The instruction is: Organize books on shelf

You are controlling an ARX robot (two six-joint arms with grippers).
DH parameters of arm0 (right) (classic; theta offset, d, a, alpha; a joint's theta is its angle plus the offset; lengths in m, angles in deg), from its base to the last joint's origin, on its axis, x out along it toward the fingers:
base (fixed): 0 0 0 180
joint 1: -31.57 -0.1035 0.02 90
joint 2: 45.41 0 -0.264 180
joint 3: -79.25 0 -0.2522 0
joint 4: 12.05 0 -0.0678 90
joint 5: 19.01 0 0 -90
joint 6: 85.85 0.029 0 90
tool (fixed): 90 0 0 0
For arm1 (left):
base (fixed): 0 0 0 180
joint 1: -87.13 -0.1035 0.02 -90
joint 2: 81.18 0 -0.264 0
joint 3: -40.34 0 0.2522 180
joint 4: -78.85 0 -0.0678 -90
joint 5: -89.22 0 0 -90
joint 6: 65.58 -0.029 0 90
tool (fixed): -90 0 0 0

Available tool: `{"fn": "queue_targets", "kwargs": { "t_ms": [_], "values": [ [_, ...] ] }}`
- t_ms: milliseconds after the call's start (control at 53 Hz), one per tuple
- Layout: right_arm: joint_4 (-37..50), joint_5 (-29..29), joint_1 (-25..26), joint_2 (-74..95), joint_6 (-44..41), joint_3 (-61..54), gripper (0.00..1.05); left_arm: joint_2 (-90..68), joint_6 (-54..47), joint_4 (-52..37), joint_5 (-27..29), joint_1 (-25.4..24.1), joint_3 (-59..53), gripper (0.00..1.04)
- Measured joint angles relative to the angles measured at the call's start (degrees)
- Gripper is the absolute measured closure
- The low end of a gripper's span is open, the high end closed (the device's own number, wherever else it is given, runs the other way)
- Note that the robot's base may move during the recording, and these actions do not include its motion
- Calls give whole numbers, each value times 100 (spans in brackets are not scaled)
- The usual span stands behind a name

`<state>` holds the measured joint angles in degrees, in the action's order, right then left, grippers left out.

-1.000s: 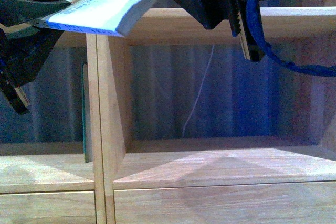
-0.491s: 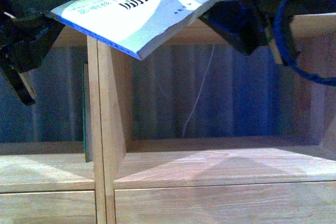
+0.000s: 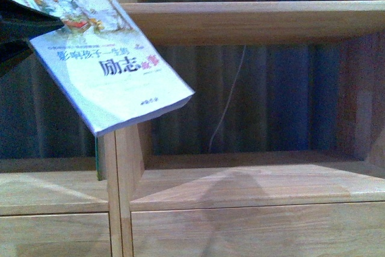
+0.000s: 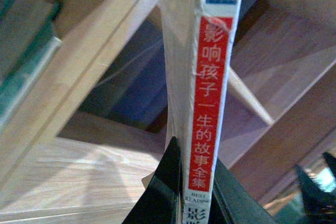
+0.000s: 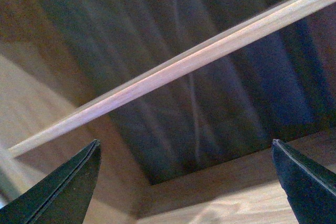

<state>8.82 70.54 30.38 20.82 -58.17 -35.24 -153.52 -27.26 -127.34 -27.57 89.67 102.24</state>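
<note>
Left claw: pinched on the paperback, one dark finger on each side of the lower spine. The spine is white with a red patch and white Chinese characters. From the front the book hangs at upper left, tilted, with its cartoon cover facing out and its free corner dipping down to the right.

Position: the paperback is in the air in front of the shelf, not inside any compartment. It covers the upper part of the centre upright and overlaps the mouths of both compartments.

In the way: the centre upright stands directly behind the book's lower edge. The dark green book stands upright in the left compartment, tight against that upright; only a thin sliver of it shows under the paperback.

Right claw: fingers spread wide, nothing between them. The wrist view looks into an open compartment, with a shelf board's edge crossing diagonally.

Surroundings: the right compartment floor is bare pale wood, with a plank drawer front below it. Through the open back I see a dark folded curtain and a thin white cord hanging down.

The left wrist view shows greenish edges at one side; I cannot tell what they are.
</note>
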Motion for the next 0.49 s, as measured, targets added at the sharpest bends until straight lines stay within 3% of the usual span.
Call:
{"fn": "queue_targets", "kwargs": {
  "t_ms": [113, 170, 264, 491],
  "values": [
    [105, -197, 463, 57, -365, -98, 7, 378, -1504, 800, 284, -85, -2, 98],
    [208, -426, 682, 133, -664, -267, 7, 610, -2660, 999, 446, -219, -13, 98],
    [297, -691, 793, 208, -1088, -474, 7, 798, -3744, 1005, 457, -450, -74, 98],
    [424, -1003, 944, 181, -1674, -898, 7, 874, -5230, 1137, 109, -1123, -144, 98]
  ]
}}
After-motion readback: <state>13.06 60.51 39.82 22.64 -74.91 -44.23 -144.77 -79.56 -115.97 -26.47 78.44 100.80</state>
